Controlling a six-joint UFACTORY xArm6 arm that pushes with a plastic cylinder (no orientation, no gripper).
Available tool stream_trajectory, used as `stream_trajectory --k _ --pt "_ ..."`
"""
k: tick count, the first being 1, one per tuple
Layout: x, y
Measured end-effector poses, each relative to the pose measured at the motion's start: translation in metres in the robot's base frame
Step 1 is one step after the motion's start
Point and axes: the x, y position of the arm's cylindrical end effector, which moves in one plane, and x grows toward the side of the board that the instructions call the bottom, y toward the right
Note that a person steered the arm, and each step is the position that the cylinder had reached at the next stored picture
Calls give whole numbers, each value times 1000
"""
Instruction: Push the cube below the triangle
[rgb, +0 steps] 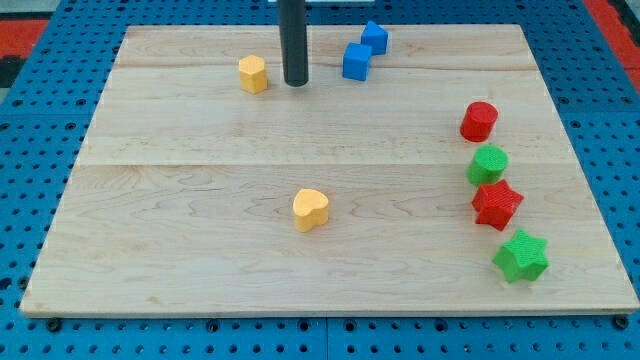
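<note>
My tip (295, 82) rests on the worktop (200, 250) near the view's top, between the yellow block (253, 74) on its left and the blue cube (356, 62) on its right, touching neither. There is no hand, only a bare rod holding nothing. The cube already sits just below and left of the blue triangle (374, 37), nearly touching, so I judge that only a slight nudge rightward remains.

Single dark rod enters from view's top, left of centre, hangs straight, vertical. My tip (295, 83) down on tabletop, near view's top edge. Upper arm cut off, unseen.
</note>
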Motion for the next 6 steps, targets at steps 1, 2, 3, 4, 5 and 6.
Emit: stream_trajectory --k 1,2,3,4,5,6 --pt "-14 15" --pt "-14 31" --pt "-14 50" --pt "-14 71" --pt "-14 74" --pt "11 22"
